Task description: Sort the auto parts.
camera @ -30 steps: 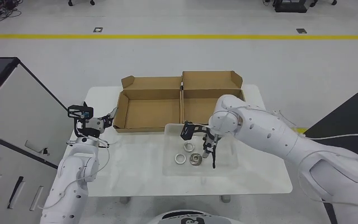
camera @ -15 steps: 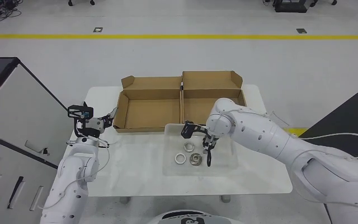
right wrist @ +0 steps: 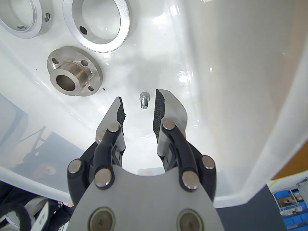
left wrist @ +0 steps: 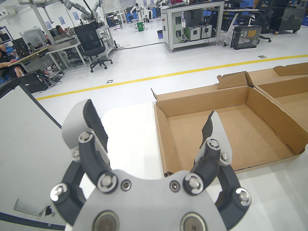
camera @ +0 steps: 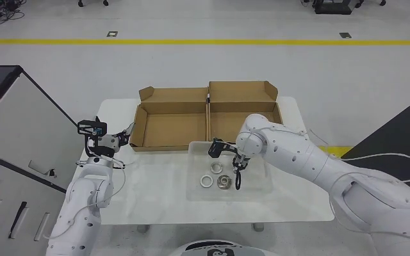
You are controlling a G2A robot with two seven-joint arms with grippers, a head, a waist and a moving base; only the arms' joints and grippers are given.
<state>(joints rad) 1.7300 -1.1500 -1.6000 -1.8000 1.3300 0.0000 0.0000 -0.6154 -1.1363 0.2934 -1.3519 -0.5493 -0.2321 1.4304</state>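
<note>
Boxes: a brown cardboard box [camera: 170,128] and a second brown cardboard box [camera: 240,125], to its right, are set touching.
Tray: a white plastic tray [camera: 259,189] is placed on the white rectangular table [camera: 154,192], before the boxes.
Parts: a silver metal ring [right wrist: 43,5], a second silver metal ring [right wrist: 72,17] and a flanged metal bushing [right wrist: 74,73] are clustered in the tray's left half.
Bolt: a small steel bolt [right wrist: 144,100] is laid between the fingertips of the right gripper [right wrist: 139,94].

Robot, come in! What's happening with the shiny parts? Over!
Right tool open, low in white tray, small bolt lined up between its tips, not gripped. Left tool open, off beside cardboard box. Bushing and two rings lie clear of the bolt.
</note>
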